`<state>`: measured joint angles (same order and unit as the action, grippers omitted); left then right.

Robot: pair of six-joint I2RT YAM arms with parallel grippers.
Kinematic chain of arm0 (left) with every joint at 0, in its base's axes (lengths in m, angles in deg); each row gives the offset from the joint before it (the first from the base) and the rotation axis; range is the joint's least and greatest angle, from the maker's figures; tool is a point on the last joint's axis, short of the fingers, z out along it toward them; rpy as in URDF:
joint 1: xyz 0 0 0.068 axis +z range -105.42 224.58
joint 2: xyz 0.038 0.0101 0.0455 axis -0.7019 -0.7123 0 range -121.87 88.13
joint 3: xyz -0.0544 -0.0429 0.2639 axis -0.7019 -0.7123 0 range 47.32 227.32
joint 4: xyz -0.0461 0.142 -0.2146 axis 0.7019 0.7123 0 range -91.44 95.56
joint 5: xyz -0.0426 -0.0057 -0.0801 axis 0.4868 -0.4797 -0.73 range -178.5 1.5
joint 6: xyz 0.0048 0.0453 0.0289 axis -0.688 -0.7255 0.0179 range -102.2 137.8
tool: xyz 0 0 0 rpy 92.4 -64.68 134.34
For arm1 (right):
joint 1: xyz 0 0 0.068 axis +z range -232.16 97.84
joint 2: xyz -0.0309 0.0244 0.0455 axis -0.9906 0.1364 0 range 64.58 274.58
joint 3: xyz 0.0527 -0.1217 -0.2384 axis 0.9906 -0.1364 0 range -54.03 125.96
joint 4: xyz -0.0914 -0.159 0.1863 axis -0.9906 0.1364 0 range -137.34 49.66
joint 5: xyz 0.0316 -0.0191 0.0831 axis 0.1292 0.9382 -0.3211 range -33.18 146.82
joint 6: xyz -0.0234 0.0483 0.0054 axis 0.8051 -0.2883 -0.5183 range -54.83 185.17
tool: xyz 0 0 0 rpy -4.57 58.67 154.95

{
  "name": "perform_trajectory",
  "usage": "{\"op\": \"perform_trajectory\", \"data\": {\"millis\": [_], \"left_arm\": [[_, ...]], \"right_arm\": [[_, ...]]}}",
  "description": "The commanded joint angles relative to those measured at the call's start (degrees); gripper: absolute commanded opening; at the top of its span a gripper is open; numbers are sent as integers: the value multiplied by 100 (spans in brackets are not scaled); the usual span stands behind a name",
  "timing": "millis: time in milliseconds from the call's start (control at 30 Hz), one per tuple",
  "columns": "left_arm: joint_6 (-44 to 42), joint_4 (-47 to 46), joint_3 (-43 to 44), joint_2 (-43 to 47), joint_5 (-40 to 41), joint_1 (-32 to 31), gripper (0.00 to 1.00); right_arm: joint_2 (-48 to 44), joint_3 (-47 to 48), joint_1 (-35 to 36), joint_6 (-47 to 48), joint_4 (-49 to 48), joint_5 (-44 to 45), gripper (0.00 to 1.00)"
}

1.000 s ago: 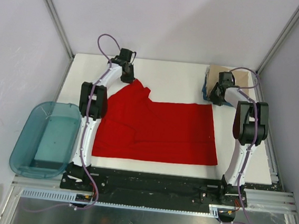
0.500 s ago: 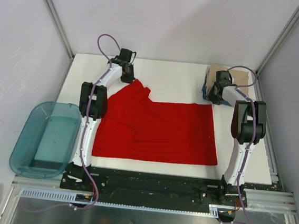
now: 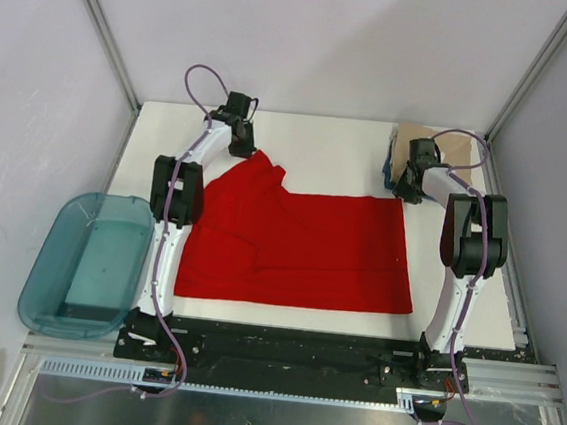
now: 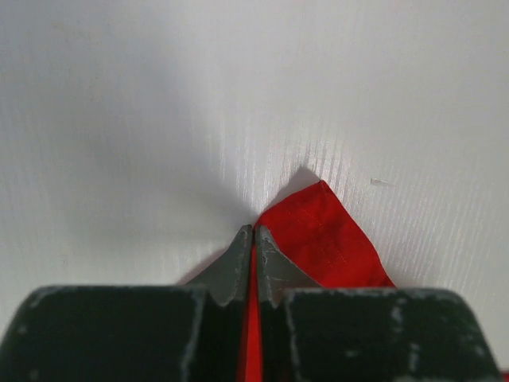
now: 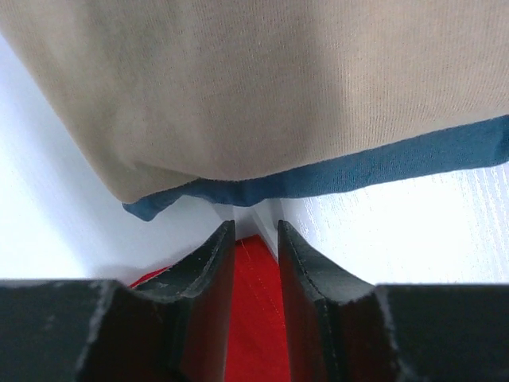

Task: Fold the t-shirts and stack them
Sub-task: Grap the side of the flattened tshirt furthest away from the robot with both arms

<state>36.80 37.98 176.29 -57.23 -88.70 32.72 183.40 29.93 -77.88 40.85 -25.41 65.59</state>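
Observation:
The red t-shirt (image 3: 300, 249) lies spread across the middle of the table. Its far-left corner (image 4: 326, 239) is pinched in my left gripper (image 3: 241, 151), whose fingertips (image 4: 254, 231) meet on the cloth against the table. My right gripper (image 3: 403, 191) is at the shirt's far-right corner. Its fingers (image 5: 255, 231) stand apart, with red cloth (image 5: 254, 318) flat between them. Just beyond them sits a folded tan t-shirt (image 5: 262, 87) on a folded dark blue one (image 5: 358, 171). That stack (image 3: 460, 149) is at the far right corner of the table.
A translucent teal tub (image 3: 88, 264) sits off the table's left edge. The white table (image 3: 340, 143) is fenced by metal posts and pale walls. The folded stack lies right against my right gripper's tips.
My left gripper's jaws have come together on the red corner. The right gripper's jaws have narrowed slightly, and its wrist has shifted a little. The shirt has not moved.

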Motion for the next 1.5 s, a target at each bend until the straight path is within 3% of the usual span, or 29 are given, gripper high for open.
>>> {"op": "perform_trajectory", "data": {"millis": [0, 267, 567, 933, 1367, 1467], "left_arm": [[-2, -10, 93, -107, -36, -41, 6], [-5, -8, 102, -111, -65, -29, 5], [10, -9, 151, -49, -15, -32, 0], [24, -41, 639, 355, 233, -39, 0], [19, -195, 992, 442, 194, -25, 0], [96, -192, 934, 279, -132, -16, 9]], "right_arm": [[-48, -207, 68, -64, 376, 54, 31], [-78, -293, 124, -147, 373, 38, 23], [-172, -337, 90, -190, 380, 189, 1], [-563, -332, -280, -319, 154, 600, 0], [-703, -313, -548, -406, -96, 438, 0], [-672, -303, -535, -437, -57, 420, 0]]}}
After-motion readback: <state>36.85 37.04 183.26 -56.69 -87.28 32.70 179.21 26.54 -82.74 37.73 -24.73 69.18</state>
